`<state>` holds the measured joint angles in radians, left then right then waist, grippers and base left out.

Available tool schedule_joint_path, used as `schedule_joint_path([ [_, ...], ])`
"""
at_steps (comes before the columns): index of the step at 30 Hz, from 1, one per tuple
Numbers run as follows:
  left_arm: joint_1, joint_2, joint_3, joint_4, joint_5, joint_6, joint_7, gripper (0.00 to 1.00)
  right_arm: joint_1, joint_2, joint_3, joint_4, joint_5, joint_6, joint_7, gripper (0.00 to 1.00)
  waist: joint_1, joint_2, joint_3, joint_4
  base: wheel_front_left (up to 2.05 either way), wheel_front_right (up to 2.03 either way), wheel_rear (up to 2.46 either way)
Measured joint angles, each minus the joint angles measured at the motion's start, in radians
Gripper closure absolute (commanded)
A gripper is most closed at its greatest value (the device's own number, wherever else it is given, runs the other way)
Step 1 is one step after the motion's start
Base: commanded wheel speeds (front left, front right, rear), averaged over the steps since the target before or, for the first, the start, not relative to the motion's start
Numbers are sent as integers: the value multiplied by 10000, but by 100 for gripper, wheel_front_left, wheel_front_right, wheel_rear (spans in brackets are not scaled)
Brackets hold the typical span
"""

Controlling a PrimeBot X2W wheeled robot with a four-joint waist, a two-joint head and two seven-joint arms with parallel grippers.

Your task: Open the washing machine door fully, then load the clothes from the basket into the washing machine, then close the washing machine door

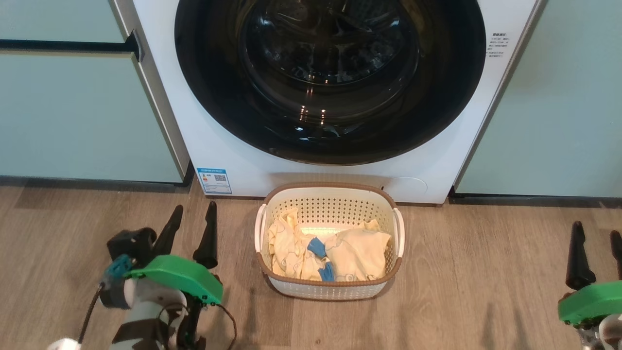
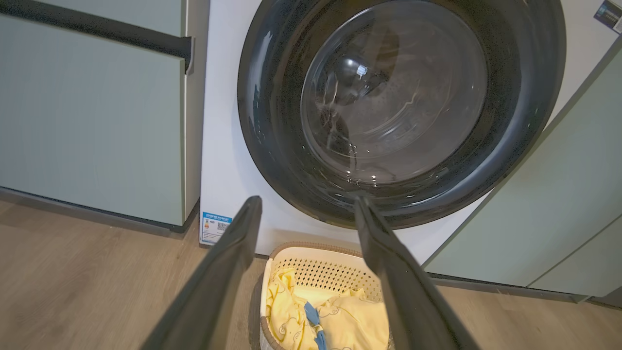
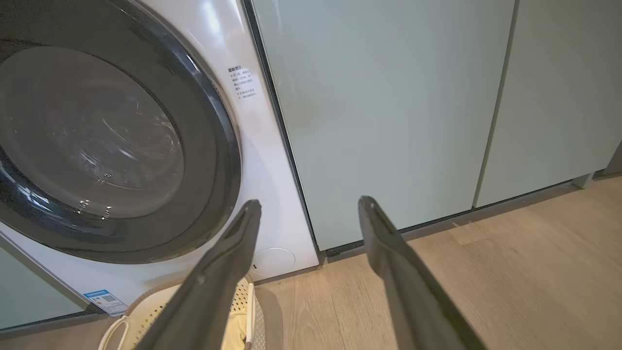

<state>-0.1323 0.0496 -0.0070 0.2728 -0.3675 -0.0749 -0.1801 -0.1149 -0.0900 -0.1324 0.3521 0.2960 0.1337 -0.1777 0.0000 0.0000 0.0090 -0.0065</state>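
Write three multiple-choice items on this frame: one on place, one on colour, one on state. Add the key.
1. Where does the basket stand?
A. on the floor in front of the washing machine
B. on top of the washing machine
C. on a table

2. What colour are the small cloth pieces among the pale yellow clothes?
A. red
B. blue
C. black

3. How is the washing machine door?
A. shut
B. half open
C. swung fully open

Key:
1 A: the basket sits on the floor just below the door.
2 B: blue shows between the yellow garments.
3 A: the door lies flush against the machine's front.
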Motion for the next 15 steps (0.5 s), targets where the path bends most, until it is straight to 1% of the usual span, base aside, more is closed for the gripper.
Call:
schedule_joint_path([
  [15,-221,2,-59,92,1720,0,-416,0,-267,4,-144,113,-1935,0,-385,0,0,0,-27,-26,0,0,0],
])
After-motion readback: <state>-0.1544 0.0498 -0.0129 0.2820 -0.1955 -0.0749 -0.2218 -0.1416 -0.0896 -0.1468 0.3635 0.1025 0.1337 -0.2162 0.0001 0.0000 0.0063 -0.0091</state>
